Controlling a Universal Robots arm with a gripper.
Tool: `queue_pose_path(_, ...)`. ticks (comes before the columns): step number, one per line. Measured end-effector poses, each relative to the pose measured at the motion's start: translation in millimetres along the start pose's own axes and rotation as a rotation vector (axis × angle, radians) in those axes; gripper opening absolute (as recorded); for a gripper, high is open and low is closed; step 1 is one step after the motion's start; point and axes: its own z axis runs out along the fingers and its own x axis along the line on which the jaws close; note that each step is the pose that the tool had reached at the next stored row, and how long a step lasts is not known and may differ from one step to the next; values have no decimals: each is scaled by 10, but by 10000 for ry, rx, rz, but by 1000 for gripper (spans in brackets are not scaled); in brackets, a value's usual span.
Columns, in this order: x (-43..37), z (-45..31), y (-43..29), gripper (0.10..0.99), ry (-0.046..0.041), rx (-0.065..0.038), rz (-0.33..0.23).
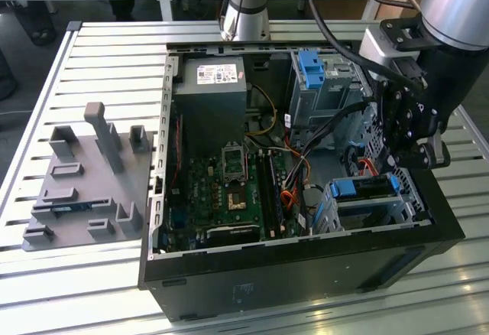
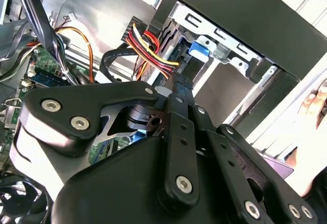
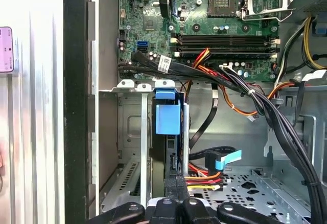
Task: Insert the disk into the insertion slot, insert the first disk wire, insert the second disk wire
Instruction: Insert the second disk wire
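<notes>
The disk (image 1: 365, 187) sits in the insertion slot (image 1: 397, 211), at the case corner on the exterior view's right, with its blue caddy showing on top. The gripper (image 1: 425, 154) hangs just above the disk's rear end. In the second wrist view its fingers (image 2: 178, 111) are pressed together at the tip; whether a plug is pinched between them I cannot tell. Red and yellow wires (image 3: 202, 175) lie right beside the tips.

Risk, in my judgement: a plug meeting the drive's socket askew, or the fingers snagging those wires. Room is tight, with the perforated wall (image 3: 127, 180) on one side and the black cable bundle (image 3: 265, 106) on the other. The clear way out looks to be upward.
</notes>
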Motion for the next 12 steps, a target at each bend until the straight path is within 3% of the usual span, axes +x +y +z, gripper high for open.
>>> queue_pose_path(6, 2, -67, 7, 106, -2, -41, -2)
queue_pose_path(12, 0, -81, 137, 106, -8, -43, -1)
